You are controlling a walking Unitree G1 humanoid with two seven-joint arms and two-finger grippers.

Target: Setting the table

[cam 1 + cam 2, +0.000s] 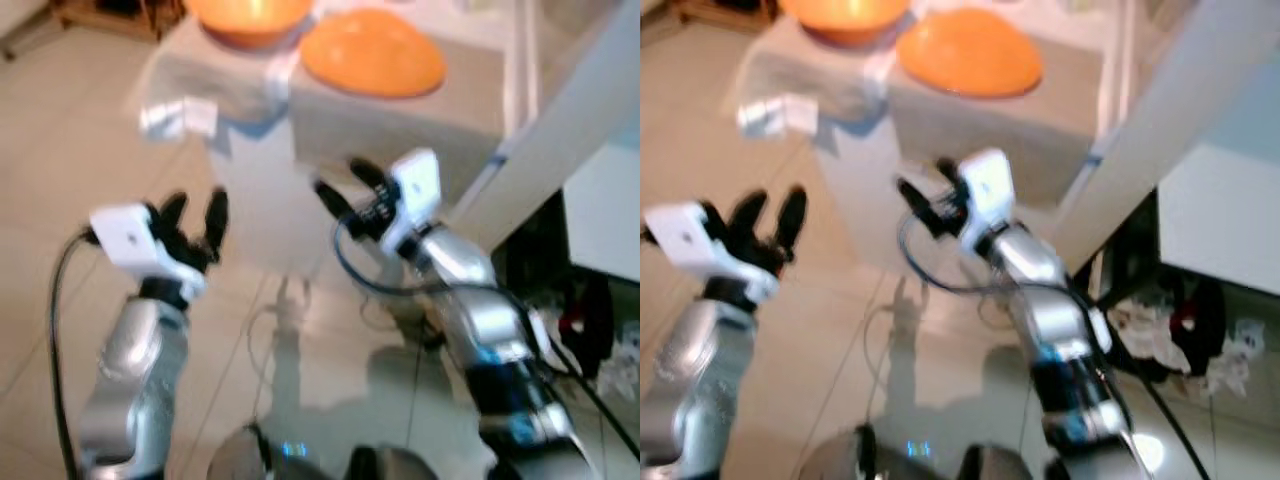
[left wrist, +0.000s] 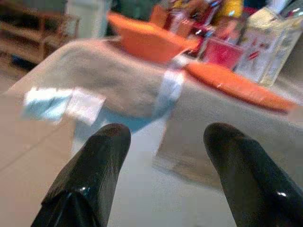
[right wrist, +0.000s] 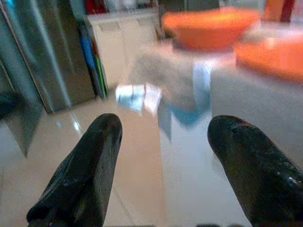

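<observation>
Both arms are raised in front of the robot, short of the table [image 1: 400, 120], and neither has anything in hand. The left gripper [image 1: 195, 215] shows its two black fingers spread apart with only floor and the table's cloth between them; the right gripper [image 1: 345, 185] is likewise open and empty, its fingers pointing toward the table edge but not touching it.

On the table, draped in a pale cloth [image 2: 113, 90], an orange bowl [image 1: 250, 15] sits at the far left and an orange plate [image 1: 372, 52] lies just beside it, nearer the robot's right. In the left wrist view some packets or boxes [image 2: 222, 47] stand behind the dishes — the blur is too heavy to say what they are.

As a judgement, the setting looks barely under way: two dishes stand on the cloth, close together near one corner rather than laid out as places, and no cutlery or glasses can be made out. Whether the bowl and plate count as already placed or as things to be moved cannot be told from here. What seems left is closing in on the table and taking hold of the next piece — nothing is gripped yet
</observation>
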